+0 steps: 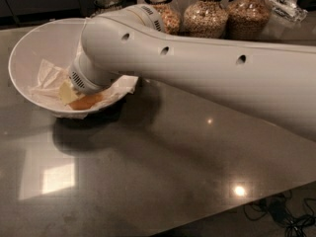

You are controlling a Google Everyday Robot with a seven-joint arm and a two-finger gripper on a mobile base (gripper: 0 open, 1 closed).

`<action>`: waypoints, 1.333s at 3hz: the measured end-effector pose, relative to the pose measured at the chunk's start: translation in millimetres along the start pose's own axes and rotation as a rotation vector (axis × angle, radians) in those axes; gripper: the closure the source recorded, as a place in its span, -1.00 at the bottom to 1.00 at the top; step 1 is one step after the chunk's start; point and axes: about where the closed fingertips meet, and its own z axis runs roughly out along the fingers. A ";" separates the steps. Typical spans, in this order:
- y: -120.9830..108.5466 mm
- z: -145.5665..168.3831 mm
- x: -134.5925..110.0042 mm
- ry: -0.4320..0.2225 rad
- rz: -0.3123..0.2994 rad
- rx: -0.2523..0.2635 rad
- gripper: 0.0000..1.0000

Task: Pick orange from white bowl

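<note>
The wide white bowl (pixel 34 46) sits at the left of the dark counter, lined with crumpled white paper (pixel 47 78). My big white arm (pixel 197 68) reaches from the right into the bowl. The gripper (pixel 74 90) is down inside the bowl, mostly hidden under the wrist. An orange patch (pixel 88 101), the orange, shows at the bowl's near rim just under the wrist, next to a pale yellowish piece (pixel 65 91). The gripper sits right at the orange.
Several glass jars of grain (pixel 205 16) stand along the back edge of the counter behind the arm. A clear plastic item (pixel 286 6) lies at the back right. Cables (pixel 281 216) lie on the floor past the counter's front right edge.
</note>
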 end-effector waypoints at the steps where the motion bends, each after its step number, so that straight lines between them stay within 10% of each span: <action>1: 1.6 -2.7 -0.4 -0.025 -0.021 -0.030 1.00; 4: 2.9 -35.2 -8.0 -0.130 -0.129 -0.173 1.00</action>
